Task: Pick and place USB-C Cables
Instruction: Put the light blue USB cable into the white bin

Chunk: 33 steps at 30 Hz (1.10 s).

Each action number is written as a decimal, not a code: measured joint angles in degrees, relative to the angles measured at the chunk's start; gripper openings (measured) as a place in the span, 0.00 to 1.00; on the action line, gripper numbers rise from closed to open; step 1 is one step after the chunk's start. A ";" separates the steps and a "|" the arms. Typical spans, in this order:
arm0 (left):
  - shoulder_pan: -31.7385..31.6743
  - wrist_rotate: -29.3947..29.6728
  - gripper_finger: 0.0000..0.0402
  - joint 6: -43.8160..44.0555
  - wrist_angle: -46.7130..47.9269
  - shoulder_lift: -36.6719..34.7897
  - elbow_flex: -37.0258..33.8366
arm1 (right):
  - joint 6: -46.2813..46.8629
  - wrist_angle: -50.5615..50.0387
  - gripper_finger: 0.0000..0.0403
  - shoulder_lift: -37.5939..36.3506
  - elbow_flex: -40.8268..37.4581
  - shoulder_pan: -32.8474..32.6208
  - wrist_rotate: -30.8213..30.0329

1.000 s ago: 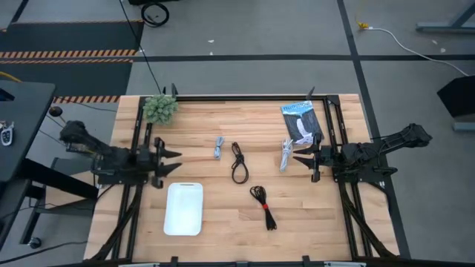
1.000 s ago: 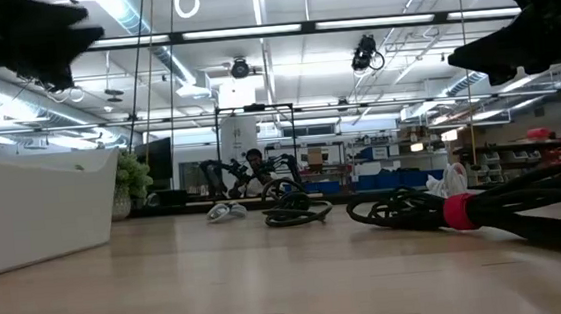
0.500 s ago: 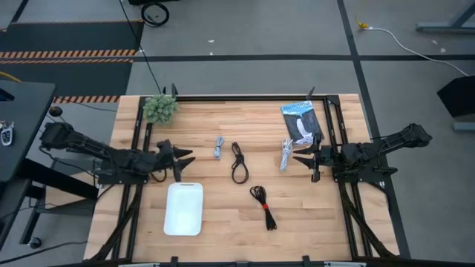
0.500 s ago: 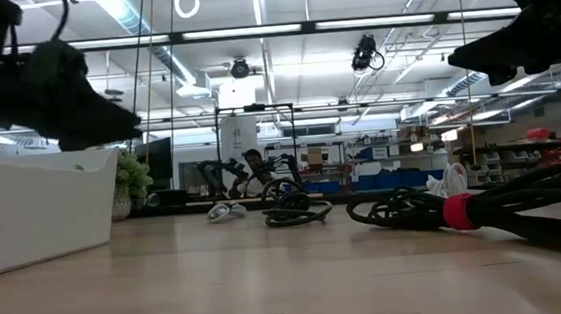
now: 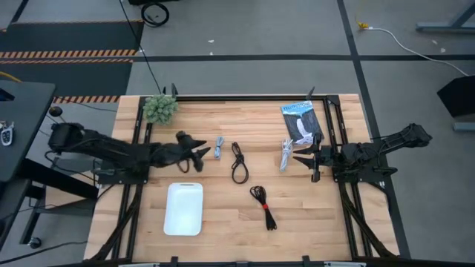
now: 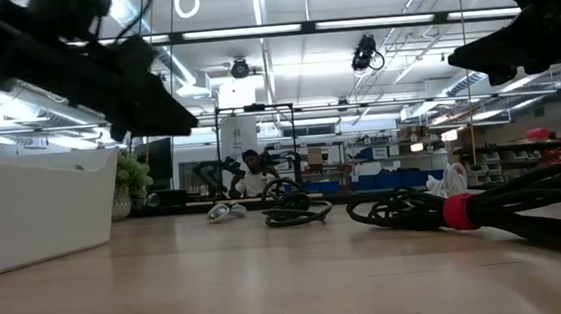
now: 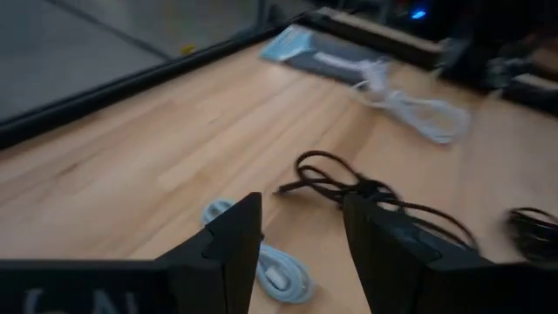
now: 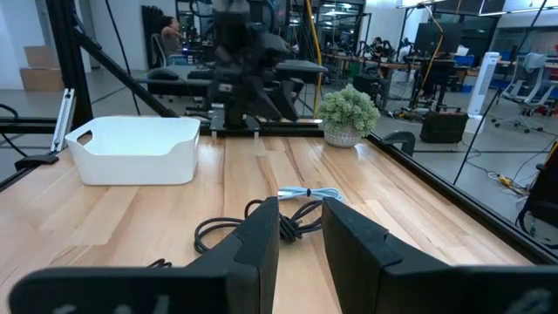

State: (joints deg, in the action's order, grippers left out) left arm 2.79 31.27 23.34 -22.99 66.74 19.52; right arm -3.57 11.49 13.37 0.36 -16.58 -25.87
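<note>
Four cable bundles lie flat on the wooden table: a pale grey one [image 5: 218, 147], a black one [image 5: 238, 162], a second black one [image 5: 262, 205] nearer the front, and a white one [image 5: 286, 153]. My left gripper [image 5: 202, 155] is open and empty, just left of the pale grey cable, which shows between its fingers in the left wrist view [image 7: 266, 264]. My right gripper [image 5: 300, 158] is open and empty, just right of the white cable.
A white bin [image 5: 184, 208] stands at the front left. A fuzzy green plant [image 5: 160, 108] is at the far left corner. A black-and-blue packet [image 5: 301, 122] lies at the far right. Dark rails [image 5: 139, 141] run along the table's sides.
My left gripper has travelled from the table's left rail toward the right, past the bin's far end, up to the pale grey cable. The cables have stayed where they were.
</note>
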 joint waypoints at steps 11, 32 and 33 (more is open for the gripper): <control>-5.58 -4.16 0.65 8.01 14.58 22.11 16.69 | 0.00 0.00 0.24 0.01 -0.02 0.00 0.00; -7.96 -0.76 0.58 25.06 50.02 40.18 39.17 | 0.00 0.02 0.24 -0.01 -0.01 0.00 0.00; -8.19 -1.27 0.57 25.51 50.10 40.15 39.20 | 0.00 0.01 0.24 -0.01 0.00 0.00 0.00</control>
State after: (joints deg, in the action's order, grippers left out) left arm -5.40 30.00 48.85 27.11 106.89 58.72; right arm -3.57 11.49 13.37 0.36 -16.58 -25.87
